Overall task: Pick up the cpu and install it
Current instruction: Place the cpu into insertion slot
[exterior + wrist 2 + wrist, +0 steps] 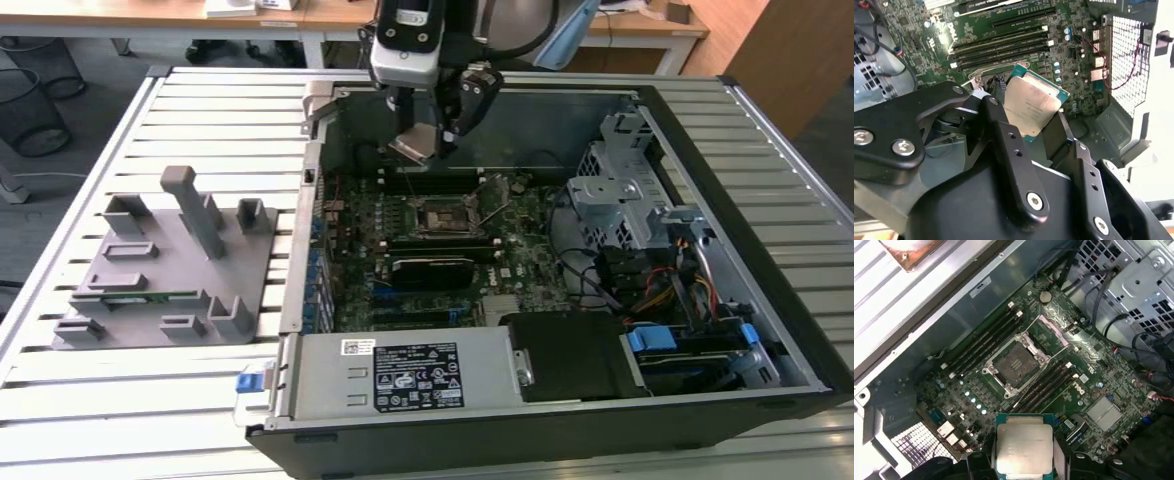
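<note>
Hanging in the gripper (pixel 1026 122), the cpu (pixel 1031 105) tilts, metal top upward.

The arm (pixel 404 45) ends in a silvery-grey wrist housing with a black panel, which carries a matte black gripper (pixel 1026 117). Its fingers (pixel 1004 145) are long flat black bars with small holes. Their black links are fastened with silver hex-socket screws (pixel 1035 201).

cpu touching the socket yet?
Apart. In the first wrist view the cpu sits gripped in the hand, with bare motherboard between it and the empty socket.
</note>
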